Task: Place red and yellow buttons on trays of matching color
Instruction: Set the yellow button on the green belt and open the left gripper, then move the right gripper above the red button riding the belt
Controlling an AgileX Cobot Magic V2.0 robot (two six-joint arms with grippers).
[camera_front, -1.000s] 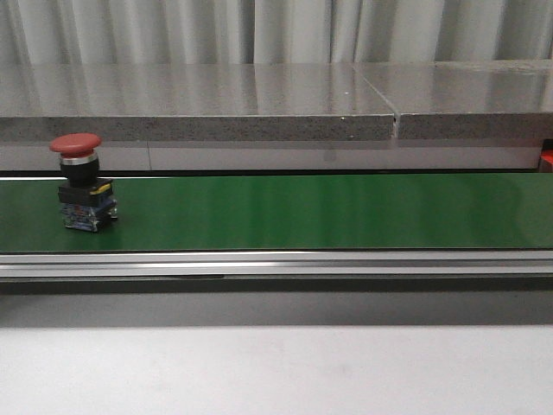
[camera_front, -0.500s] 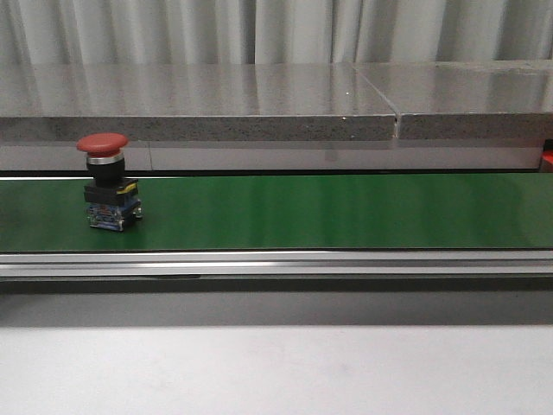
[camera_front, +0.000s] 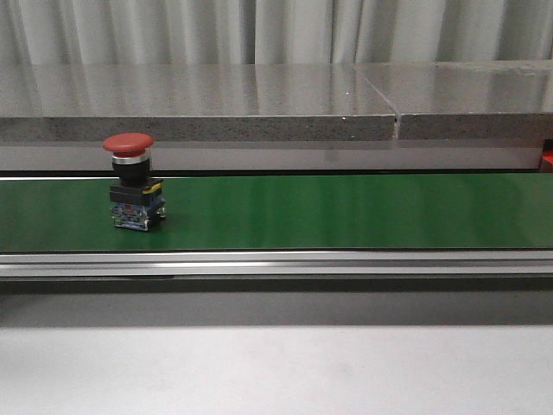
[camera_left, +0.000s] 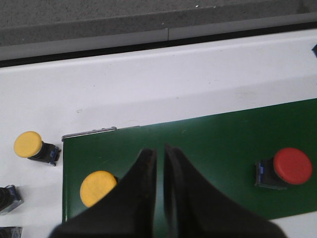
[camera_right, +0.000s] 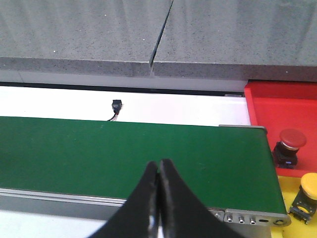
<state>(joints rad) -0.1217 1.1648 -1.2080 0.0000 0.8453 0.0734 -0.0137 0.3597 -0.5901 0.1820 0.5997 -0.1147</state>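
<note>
A red button [camera_front: 130, 143] with a black and blue base stands upright on the green belt [camera_front: 346, 212], at its left part. The left wrist view shows this red button [camera_left: 292, 165] and a yellow button [camera_left: 97, 188] on the belt, the yellow one partly hidden behind a finger. My left gripper [camera_left: 159, 152] hangs over the belt between them, shut but for a thin slit, holding nothing. Over the belt's other end my right gripper [camera_right: 159, 164] is shut and empty. Beyond that end lie a red tray [camera_right: 277, 99] holding a red button [camera_right: 291, 139] and a yellow tray [camera_right: 285, 181] holding a yellow button [camera_right: 310, 184].
Another yellow button [camera_left: 28, 144] and dark parts [camera_left: 7, 198] lie on the white table beside the belt's start. A small black connector [camera_right: 116, 105] sits behind the belt. A grey stone ledge [camera_front: 199, 95] runs along the back, and a metal rail [camera_front: 276, 264] edges the belt's front.
The red button has travelled to the right along the belt, still upright. Neither gripper appears in the earlier frames.
</note>
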